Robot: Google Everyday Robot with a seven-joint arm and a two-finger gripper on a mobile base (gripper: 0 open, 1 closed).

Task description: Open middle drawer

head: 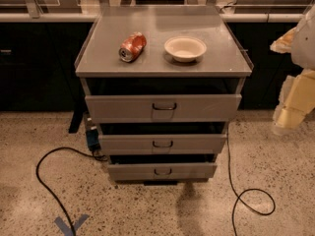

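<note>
The grey metal cabinet (162, 63) stands in the middle of the camera view with three drawers stacked in its front. The middle drawer (197, 144) is the second one down, a wide flat front with a small dark loop handle (162, 143) at its centre. A dark gap shows above each drawer front. My gripper (289, 113), cream-coloured, hangs at the right edge of the view. It is to the right of the cabinet, higher than the cabinet top, and touches nothing.
A crushed red can (132, 46) and a white bowl (185, 48) sit on the cabinet top. Black cables loop on the speckled floor at left (42, 178) and right (253, 200). A blue tape mark (71, 224) lies at the front left. Dark counters run behind.
</note>
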